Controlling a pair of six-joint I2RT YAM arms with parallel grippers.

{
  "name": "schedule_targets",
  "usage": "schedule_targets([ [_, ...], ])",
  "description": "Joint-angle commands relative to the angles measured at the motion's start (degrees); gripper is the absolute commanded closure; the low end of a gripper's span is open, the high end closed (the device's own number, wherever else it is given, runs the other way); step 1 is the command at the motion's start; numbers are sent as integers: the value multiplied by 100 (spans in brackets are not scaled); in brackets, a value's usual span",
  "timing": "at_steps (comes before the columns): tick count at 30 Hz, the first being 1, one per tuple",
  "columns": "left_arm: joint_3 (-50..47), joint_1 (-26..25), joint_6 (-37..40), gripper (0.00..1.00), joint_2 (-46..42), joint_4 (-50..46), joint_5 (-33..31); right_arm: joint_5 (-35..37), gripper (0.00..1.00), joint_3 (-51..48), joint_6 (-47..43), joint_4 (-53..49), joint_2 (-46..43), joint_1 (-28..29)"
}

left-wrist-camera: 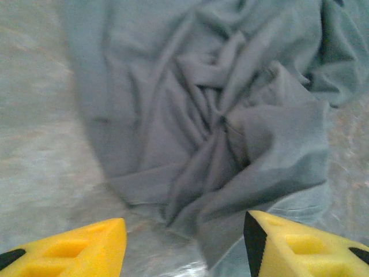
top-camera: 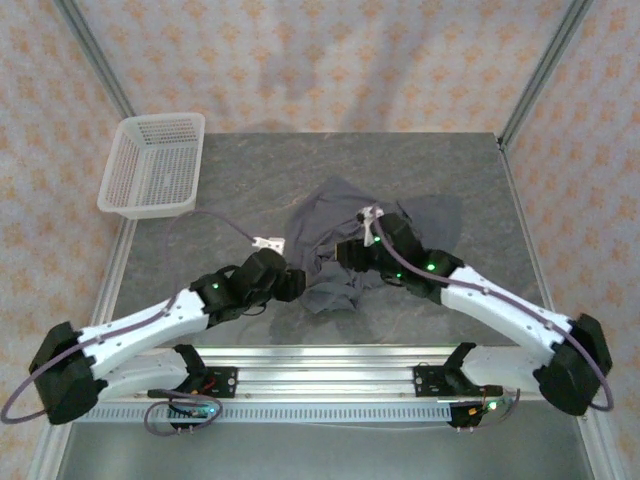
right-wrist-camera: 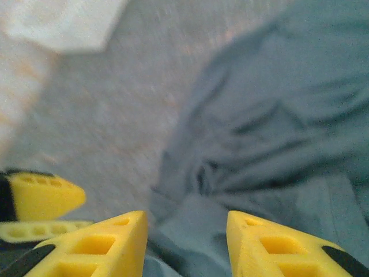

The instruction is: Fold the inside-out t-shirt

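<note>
Gaping left fingers (left-wrist-camera: 81, 248), right fingers (right-wrist-camera: 98, 245), over t-shirt (left-wrist-camera: 219, 115)

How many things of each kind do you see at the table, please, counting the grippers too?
t-shirt: 1
basket: 1
grippers: 2 (left gripper, right gripper)
Total: 4

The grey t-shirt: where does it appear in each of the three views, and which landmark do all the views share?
Top external: the t-shirt lies crumpled near the middle of the table top, slightly right of centre.
Left wrist: the t-shirt covers the centre and upper right of the picture.
Right wrist: the t-shirt covers the right half.
Shared landmark: the grey mottled table top, bare on the left side of both wrist views.
</note>
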Motion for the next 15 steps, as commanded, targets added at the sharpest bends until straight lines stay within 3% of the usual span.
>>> schedule_targets([
  [1,-65,187,-408,47,400,1210,1828,-161,55,-270,-182,-452,54,70],
  [7,-55,313,-549,48,1013,945,1750,-500,49,-594,10,-290,-195,69],
  [10,24,387,-605,61,1159,1012,1908,-245,48,-606,54,-376,-362,69],
  [12,65,387,-609,67,1143,1274,2174,258,48,-617,162,-521,-525,69],
  [15,151,299,-487,66,1160,2058,3072,1385,46,-709,463,-807,-909,69],
])
